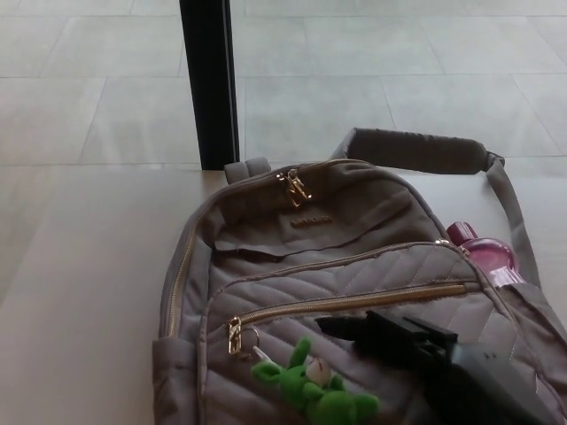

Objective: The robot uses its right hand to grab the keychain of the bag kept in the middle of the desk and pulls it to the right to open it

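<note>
My right robot hand (399,338) reaches in from the near right across the front pocket of the grey quilted bag (345,266), which lies on its back in the middle of the pale bench (80,292). The thick fingers (341,326) point left, held close together and holding nothing, just right of the green plush keychain (312,391). The keychain hangs by a white loop from the gold zipper pull (235,336) at the left end of the closed front zipper (354,303), so the pull has the whole track to travel rightward, which I judge is why I approach from the right and low. The bag's grey shoulder strap (425,150) arcs over the far right, and a pink bottle (485,252) sits in the right side pocket; both crowd the right side, where my forearm already lies over the bag. The left of the bench is open, and a black post (209,80) stands at the far edge beyond the bag. The keychain rests near the bottom of the view, partly cut off. My left robot hand does not show.
</note>
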